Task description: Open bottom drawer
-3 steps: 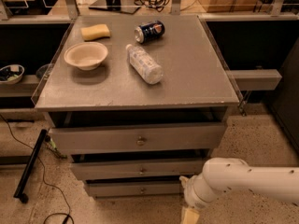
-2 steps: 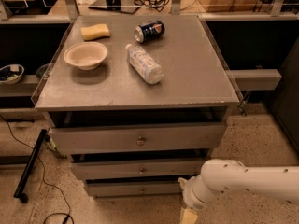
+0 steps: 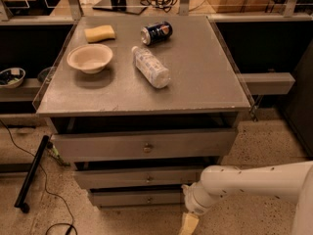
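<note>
The bottom drawer (image 3: 137, 198) is the lowest and narrowest of three grey drawer fronts under the table, with a small round knob (image 3: 149, 199) at its centre. It sits back under the middle drawer (image 3: 122, 178) and the top drawer (image 3: 107, 146). My white arm (image 3: 244, 182) reaches in from the right. My gripper (image 3: 189, 223) hangs low by the floor, just right of the bottom drawer's right end and partly cut off by the frame's lower edge. It is apart from the knob.
On the grey table top (image 3: 205, 82) lie a pale bowl (image 3: 90, 58), a yellow sponge (image 3: 100, 33), a plastic bottle (image 3: 151, 66) and a blue can (image 3: 156, 32). A black bar (image 3: 32, 173) and cables lie on the floor at left. Shelves flank both sides.
My arm has edged slightly to the left, toward the drawers. The drawers and the things on the table have not moved.
</note>
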Controlling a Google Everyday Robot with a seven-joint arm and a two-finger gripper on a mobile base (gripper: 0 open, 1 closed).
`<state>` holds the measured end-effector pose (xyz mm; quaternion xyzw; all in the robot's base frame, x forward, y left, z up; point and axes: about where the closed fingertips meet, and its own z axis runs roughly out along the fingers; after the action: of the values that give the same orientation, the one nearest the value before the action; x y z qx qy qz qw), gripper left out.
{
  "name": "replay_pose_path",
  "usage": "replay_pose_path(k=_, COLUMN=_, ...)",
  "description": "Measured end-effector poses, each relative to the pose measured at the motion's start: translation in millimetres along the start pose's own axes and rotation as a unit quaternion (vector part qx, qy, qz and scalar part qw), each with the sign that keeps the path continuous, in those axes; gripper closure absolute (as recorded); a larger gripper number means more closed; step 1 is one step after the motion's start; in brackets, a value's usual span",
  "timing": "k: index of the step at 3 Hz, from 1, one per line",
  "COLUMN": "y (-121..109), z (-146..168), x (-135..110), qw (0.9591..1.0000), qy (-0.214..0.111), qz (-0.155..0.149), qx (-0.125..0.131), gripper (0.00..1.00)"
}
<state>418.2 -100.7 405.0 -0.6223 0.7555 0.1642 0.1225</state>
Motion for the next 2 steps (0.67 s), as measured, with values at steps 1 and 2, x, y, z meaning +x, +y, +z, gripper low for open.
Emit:
replay_pose_path(k=1, y=6, z=28, x=16, qw=0.9997, qy=0.017, qz=-0.007, qx=0.016, gripper=0.0)
replay_pose_path(k=2, y=4, z=45, x=39, qw=0.9988, qy=0.033, qz=0.013, qx=0.034, gripper=0.0)
